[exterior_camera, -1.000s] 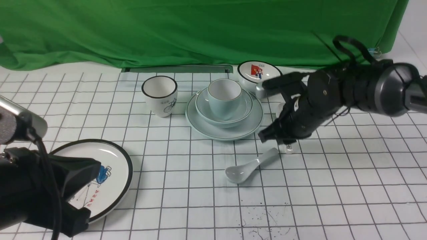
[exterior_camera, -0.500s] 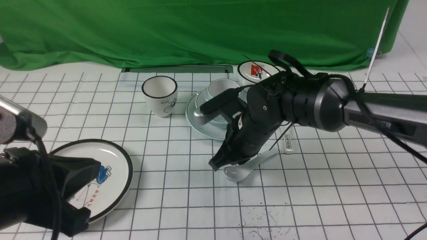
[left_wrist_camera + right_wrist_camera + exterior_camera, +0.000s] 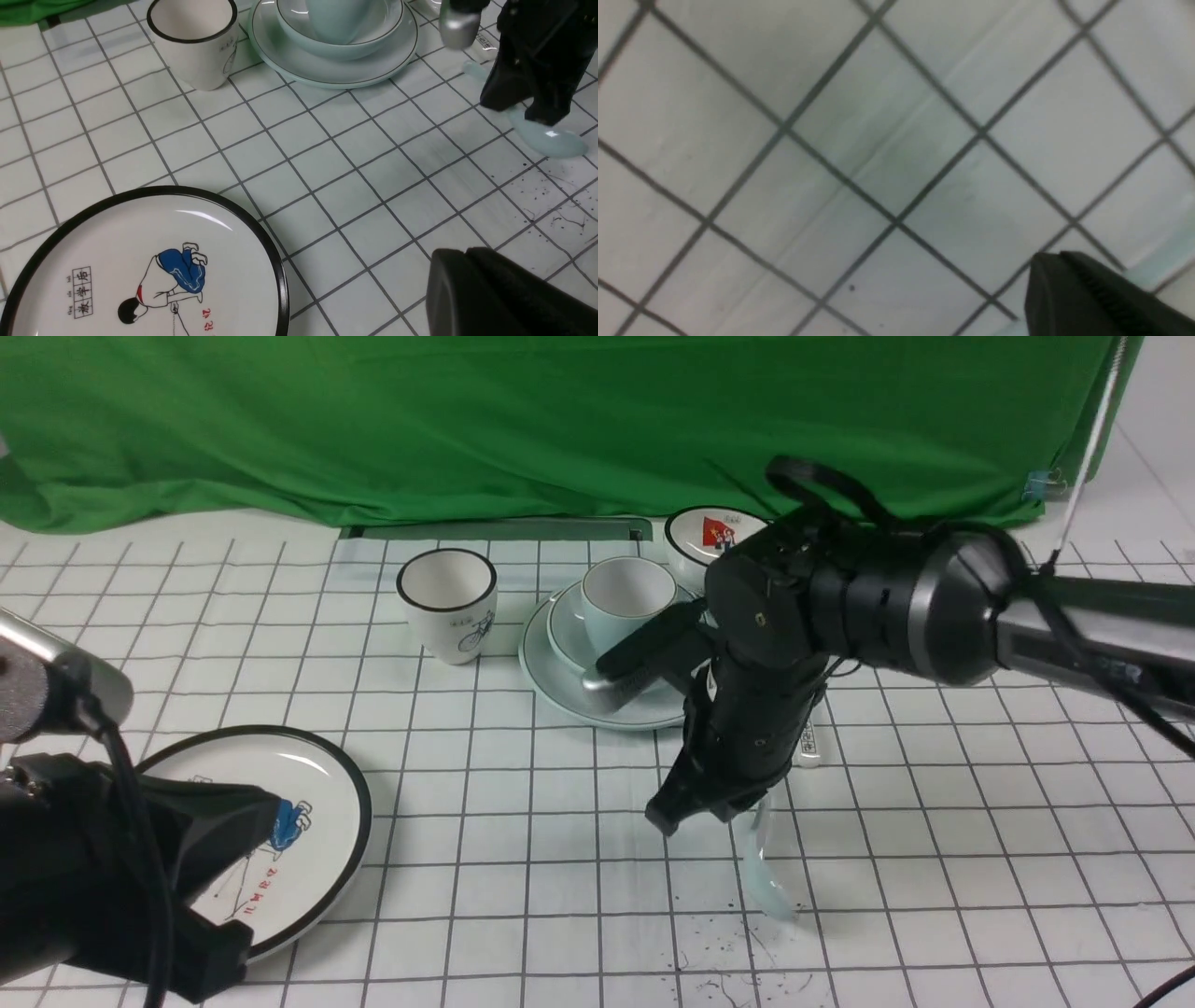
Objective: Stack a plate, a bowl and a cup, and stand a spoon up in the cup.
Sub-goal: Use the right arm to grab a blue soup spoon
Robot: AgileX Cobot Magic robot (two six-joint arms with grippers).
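The pale blue-green plate sits mid-table with the bowl on it and the cup standing in the bowl. The pale spoon lies flat on the table in front of this stack, its scoop end nearest me. My right gripper points down at the spoon's handle, fingers pressed together. In the right wrist view the spoon runs across under the shut tips, not between them. My left gripper is shut and empty, held up at the near left beside the cartoon plate.
A white black-rimmed cup stands left of the stack. A white cartoon plate lies near left. A small white bowl with a red picture is behind the right arm. A white spoon with writing lies right of the stack. Green cloth hangs at the back.
The right arm swung in from the right and came down on the spoon. The spoon has turned, its scoop now toward me, and has slid right. The left arm has not moved.
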